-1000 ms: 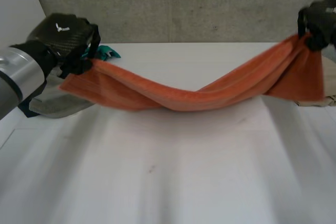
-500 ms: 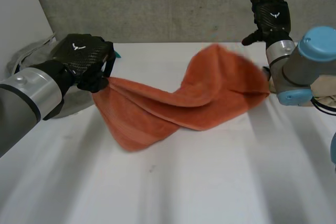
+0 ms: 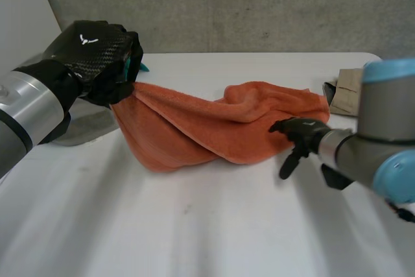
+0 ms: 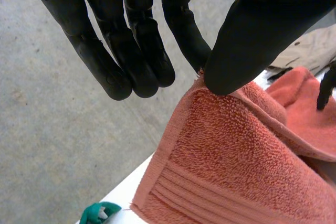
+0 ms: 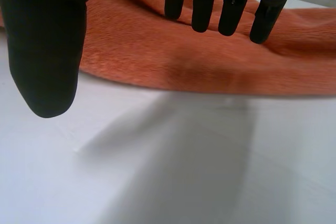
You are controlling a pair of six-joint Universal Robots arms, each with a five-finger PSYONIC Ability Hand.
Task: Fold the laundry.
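Black fingers (image 4: 137, 61) of the left hand (image 3: 97, 53) run straight and close together. The thumb (image 4: 236, 51) presses the hem of the orange towel (image 3: 214, 128) against them. I log that as a pinch on the towel's left corner, held up off the table (image 3: 207, 225).

Right hand (image 3: 305, 133): fingers (image 5: 202, 3) straight and slightly spread, thumb (image 5: 47, 51) set well apart from them, nothing between. Its fingertips sit over the towel's near edge at the right end. I cannot tell whether they touch the pile.

Towel: stretched out lengthwise in loose folds across the middle of the table. It sags from the raised left corner down to the surface, and the right end lies loose. A ribbed band along the hem shows below my left thumb.

Edges and room:
- The near half of the table, between towel and camera, is open white surface.
- The table's far edge runs in front of a grey concrete wall (image 3: 246, 4).
- The left side is tighter. A grey cloth (image 3: 87, 128) lies under the left arm, and a teal scrap (image 3: 139, 65) sits just behind the left hand.
- On the right, a beige cloth (image 3: 347, 89) lies near the table's far right corner, just beyond the towel's right end.

Markings: a small white emblem (image 3: 87, 39) on the back of the left hand. I can make out no letters in it.
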